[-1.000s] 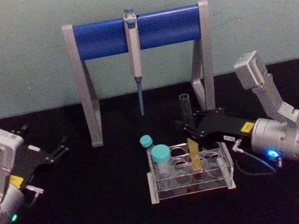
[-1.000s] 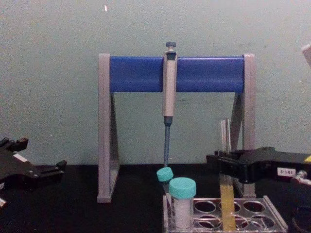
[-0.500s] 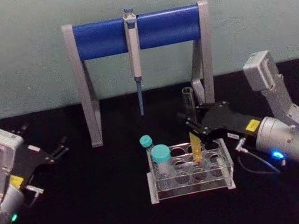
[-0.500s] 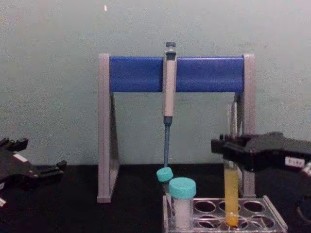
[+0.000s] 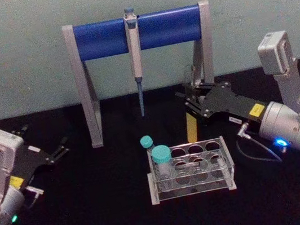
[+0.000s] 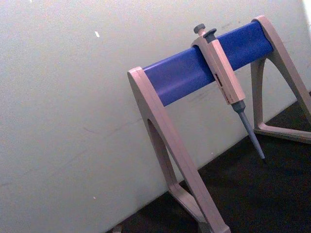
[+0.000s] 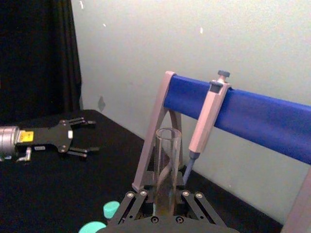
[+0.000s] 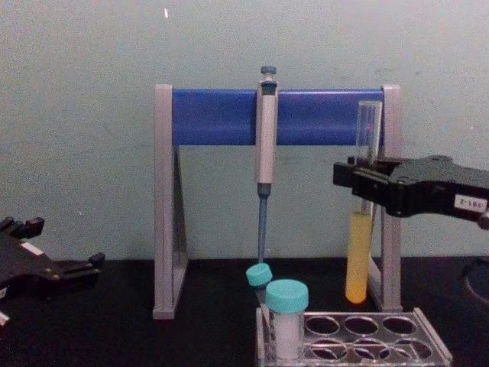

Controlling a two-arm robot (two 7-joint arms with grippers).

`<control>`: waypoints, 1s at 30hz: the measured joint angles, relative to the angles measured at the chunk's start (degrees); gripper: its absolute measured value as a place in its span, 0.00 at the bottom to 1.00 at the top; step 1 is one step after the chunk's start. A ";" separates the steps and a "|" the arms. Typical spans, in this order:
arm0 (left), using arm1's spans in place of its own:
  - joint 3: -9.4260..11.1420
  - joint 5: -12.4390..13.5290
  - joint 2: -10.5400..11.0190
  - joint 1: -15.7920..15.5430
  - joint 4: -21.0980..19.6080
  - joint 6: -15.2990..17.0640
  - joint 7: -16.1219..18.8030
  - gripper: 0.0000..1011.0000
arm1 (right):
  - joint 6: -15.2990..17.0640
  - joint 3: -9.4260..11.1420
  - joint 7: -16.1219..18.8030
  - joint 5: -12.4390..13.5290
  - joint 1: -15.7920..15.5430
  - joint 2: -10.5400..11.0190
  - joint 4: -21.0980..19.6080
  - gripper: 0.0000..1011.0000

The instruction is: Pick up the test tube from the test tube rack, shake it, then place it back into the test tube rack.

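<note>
My right gripper (image 5: 195,103) is shut on the test tube (image 5: 191,126), a clear glass tube with yellow-orange liquid in its lower part. It holds the tube upright, and in the chest view the test tube (image 8: 358,256) hangs with its round bottom just above the test tube rack (image 8: 382,337). The jaws grip the glass above the liquid. The right wrist view shows the tube from the side and slightly above. The clear test tube rack (image 5: 227,162) sits on the black table. My left gripper (image 5: 43,138) rests open at the far left, away from the rack.
Two teal-capped vials (image 5: 161,155) (image 5: 146,142) stand at the rack's left end. Behind the rack stands a grey-and-blue pipette stand (image 5: 101,38) with a pipette (image 5: 134,46) hanging from it. The tube's top is close to the stand's right leg (image 8: 391,153).
The right gripper has lifted the test tube straight out of its rack hole, rising and drifting slightly back and right. The left arm has stayed still.
</note>
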 joint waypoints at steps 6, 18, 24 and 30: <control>0.00 0.00 0.00 0.00 0.00 0.00 0.00 1.00 | -0.14 0.05 0.25 0.30 0.66 -0.73 0.30 0.23; 0.00 0.01 0.00 0.00 0.00 0.00 0.00 1.00 | -0.28 -0.20 0.86 0.59 1.91 -1.43 1.58 0.23; 0.00 0.00 0.00 0.00 0.00 0.00 0.00 1.00 | -0.26 -0.26 0.84 0.59 2.01 -1.37 1.63 0.23; 0.00 0.00 0.00 0.00 0.00 0.00 0.00 1.00 | -0.16 -0.21 0.57 0.57 1.92 -1.28 1.45 0.23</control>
